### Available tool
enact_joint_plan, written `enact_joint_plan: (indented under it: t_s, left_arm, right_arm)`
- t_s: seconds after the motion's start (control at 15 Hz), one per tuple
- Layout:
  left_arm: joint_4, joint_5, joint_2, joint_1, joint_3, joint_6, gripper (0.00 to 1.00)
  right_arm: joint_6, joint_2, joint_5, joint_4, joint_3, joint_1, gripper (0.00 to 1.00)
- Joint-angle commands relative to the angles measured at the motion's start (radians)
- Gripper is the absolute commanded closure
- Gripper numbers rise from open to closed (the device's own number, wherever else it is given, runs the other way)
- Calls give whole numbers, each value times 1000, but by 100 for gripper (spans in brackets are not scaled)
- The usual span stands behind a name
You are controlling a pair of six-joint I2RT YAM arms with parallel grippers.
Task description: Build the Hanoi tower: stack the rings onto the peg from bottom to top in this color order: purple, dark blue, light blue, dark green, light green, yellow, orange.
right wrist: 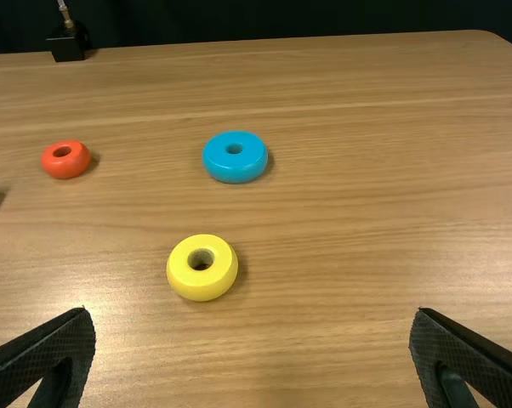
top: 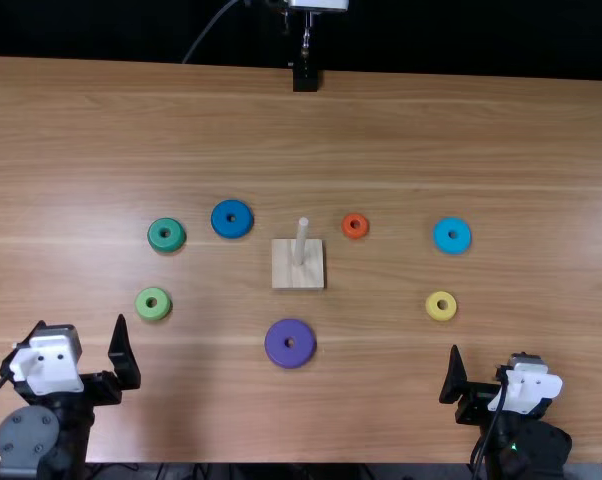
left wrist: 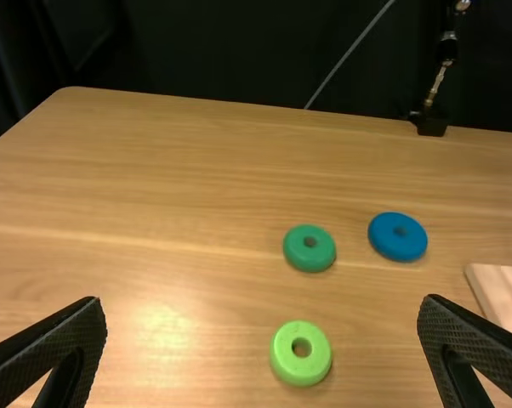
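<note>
Left gripper [left wrist: 261,298] and right gripper [right wrist: 252,310] lie nearest, at about half past eight and four o'clock from the peg [top: 301,242] in the top view, taking twelve as the far edge; each has its fingers spread wide, with nothing between them. Nothing is stacked, so the tower looks unbegun; all seven rings lie flat on the table [top: 381,400], and the whole order is left to build, purple first. Purple [top: 277,346] sits near the base [top: 283,276] at six o'clock; dark blue [top: 231,231] is at ten, dark green [top: 165,246] between nine and ten, light green [top: 152,315] between eight and nine; orange [top: 355,234] is at two, light blue [top: 451,247] just short of three, yellow [top: 441,316] between three and four. Both arms are cut off by the top view's lower edge; the left wrist view crops the base, and the right wrist view catches a mere corner of it; the black stand [top: 305,80] at twelve loses its upper part to the frame, so what it carries is hard to make out.
</note>
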Motion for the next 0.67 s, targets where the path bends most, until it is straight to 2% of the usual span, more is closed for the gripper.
enact_joint_plan:
  t_s: [0.0,0.07,0.13,0.2,0.47,0.53,0.6]
  left_arm:
    - [-5,124,72,4,74,23,0]
    - [-5,237,130,6,132,21,0]
    - [-11,314,202,13,210,21,0]
    - [-44,340,277,15,293,21,0]
    - [-408,323,513,-19,554,23,0]
    - [-504,292,570,-37,612,25,0]
    - [-587,244,619,-62,663,25,0]
  right_arm:
    - [0,-13,-3,-56,-107,-7,0]
    - [0,-13,-3,-56,-107,-7,0]
    - [0,-13,-3,-56,-107,-7,0]
    - [0,-13,-3,-56,-107,-7,0]
    - [0,-13,-3,-56,-107,-7,0]
    - [0,-13,-3,-56,-107,-7,0]
    - [0,-13,-3,-56,-107,-7,0]
